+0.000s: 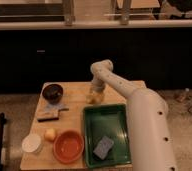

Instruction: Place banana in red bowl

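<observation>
Where the table (74,112) comes nearest, red bowl (68,146) sits w/ white cup (31,143) on its left in view & green tray (109,122) just right, grey sponge (103,147) in the tray. Small round yellow fruit (50,134) is beside bowl's far-left rim. Farther back, banana (91,98) lies on table just beyond tray's far edge, well apart from bowl. Gripper (95,90) is right at banana; can't tell its grip.

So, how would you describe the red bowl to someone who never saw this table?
On the wooden table, look at the near edge, just left of the green tray. The red bowl sits there, far from the gripper, which is by the banana at the far side. It is wide, shallow and orange-red, unlike the smaller dark bowl and the white cup.
</observation>
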Available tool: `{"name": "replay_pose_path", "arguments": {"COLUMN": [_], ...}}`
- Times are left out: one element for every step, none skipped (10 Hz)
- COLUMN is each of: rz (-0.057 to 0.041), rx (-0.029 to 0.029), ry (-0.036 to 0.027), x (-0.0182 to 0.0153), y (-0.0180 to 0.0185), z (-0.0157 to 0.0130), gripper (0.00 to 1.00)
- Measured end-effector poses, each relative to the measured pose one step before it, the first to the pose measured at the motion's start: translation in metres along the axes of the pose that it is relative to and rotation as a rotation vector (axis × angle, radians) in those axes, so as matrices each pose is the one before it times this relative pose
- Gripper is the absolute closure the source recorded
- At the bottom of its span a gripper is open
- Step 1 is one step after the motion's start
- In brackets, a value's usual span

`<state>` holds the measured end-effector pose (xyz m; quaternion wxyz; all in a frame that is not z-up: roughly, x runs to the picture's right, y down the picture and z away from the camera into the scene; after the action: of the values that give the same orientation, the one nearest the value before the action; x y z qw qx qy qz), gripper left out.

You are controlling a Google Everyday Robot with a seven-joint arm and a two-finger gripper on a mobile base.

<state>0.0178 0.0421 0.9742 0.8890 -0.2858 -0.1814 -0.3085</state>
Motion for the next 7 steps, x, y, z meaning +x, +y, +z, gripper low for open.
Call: {"name": "replay_pose_path", "arguments": {"rz": [0.00003,-0.00035,-0.00115,-0.00184,-0.00174,-0.00328,-0.00369], "rx": [-0.00331,-0.00419,-0.00205,-0.00101,-0.00076,0.00001,0.00013], "ry": [-0.00134,-0.00203,-0.00157,0.00013,-0.00009,0.00100,0.00073], "x": [0.00042,0.00024,-0.00020,-0.00035,-0.00035,-0.00070,-0.00127], "y": [-0.00014,0.00036,0.00048,0.00022,0.00034,0.00066,0.00057], "z": [0.00027,0.00063,-0.00032,-0.00163,-0.00096,-0.00317,-0.00364], "gripper": [0.63,0.74,0.85,0.94,0.99,1.00,1.00]}}
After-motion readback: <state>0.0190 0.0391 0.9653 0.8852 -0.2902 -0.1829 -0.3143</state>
